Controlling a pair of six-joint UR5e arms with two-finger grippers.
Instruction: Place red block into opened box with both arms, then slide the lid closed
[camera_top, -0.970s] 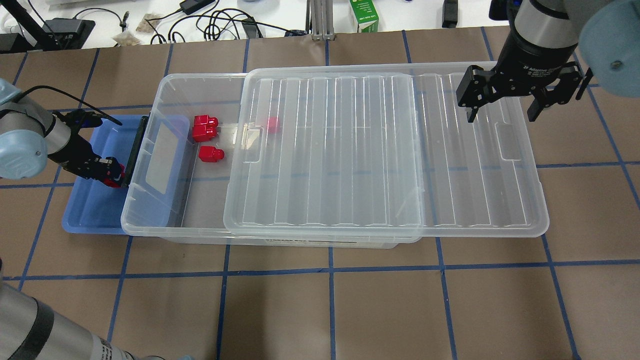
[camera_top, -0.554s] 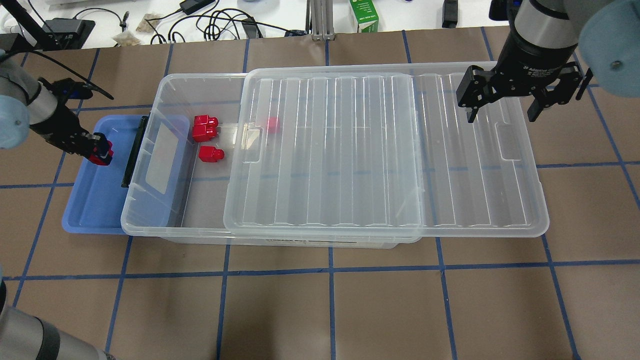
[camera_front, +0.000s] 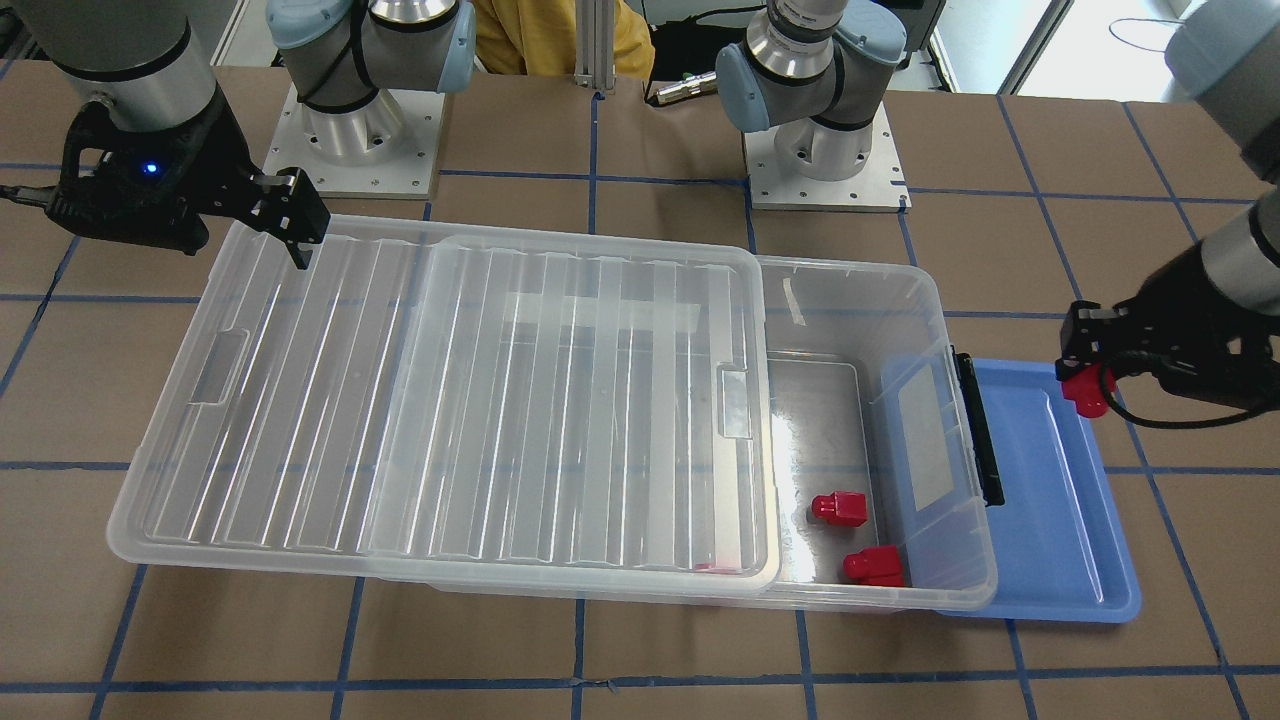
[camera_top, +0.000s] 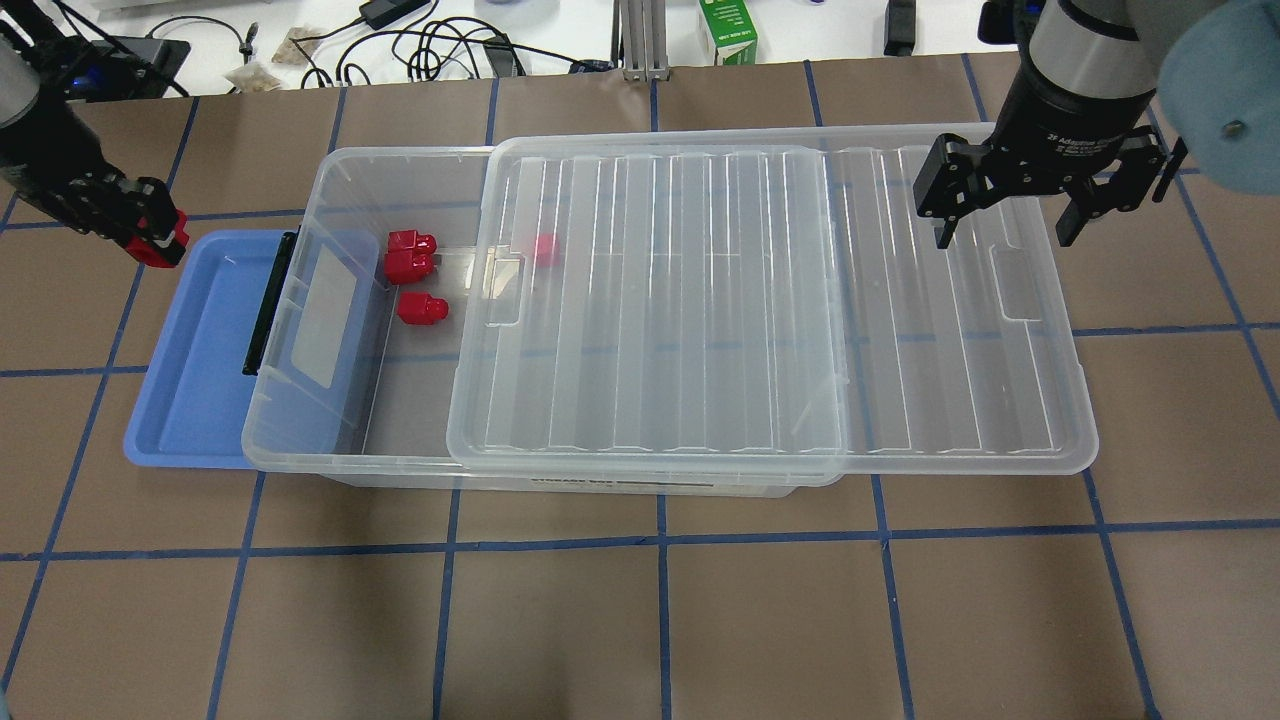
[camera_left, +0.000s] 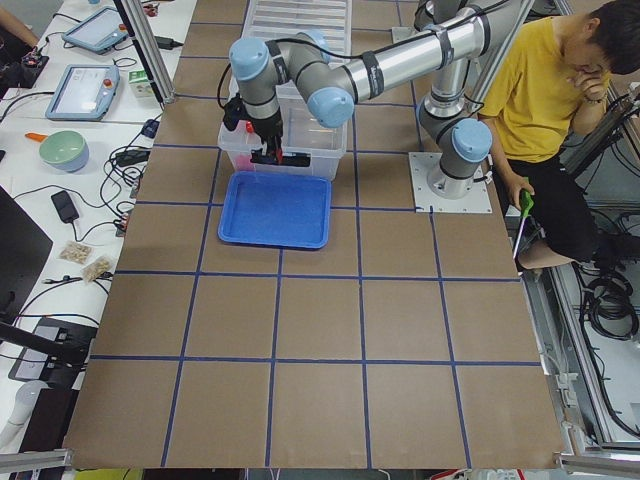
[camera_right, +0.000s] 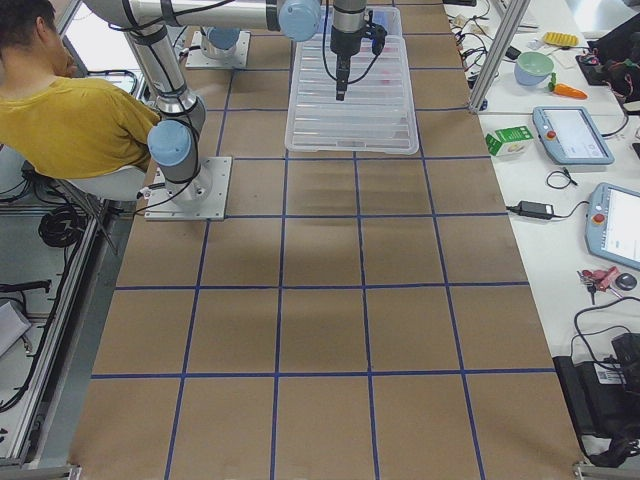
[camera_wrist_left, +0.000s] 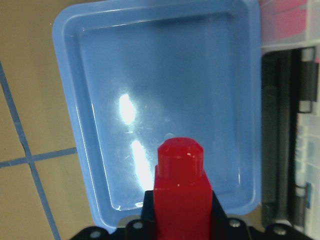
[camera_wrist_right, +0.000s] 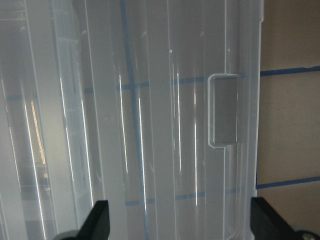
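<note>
Up by the far corner of the blue tray, outside the box | red block pinched in left gripper | we reckon light, rigid, slick, so squeeze its flat sides | right gripper spread above the lid

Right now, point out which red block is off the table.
The red block clamped in the left gripper, in the air by the blue tray; the other red blocks lie on the floor of the box.
</note>
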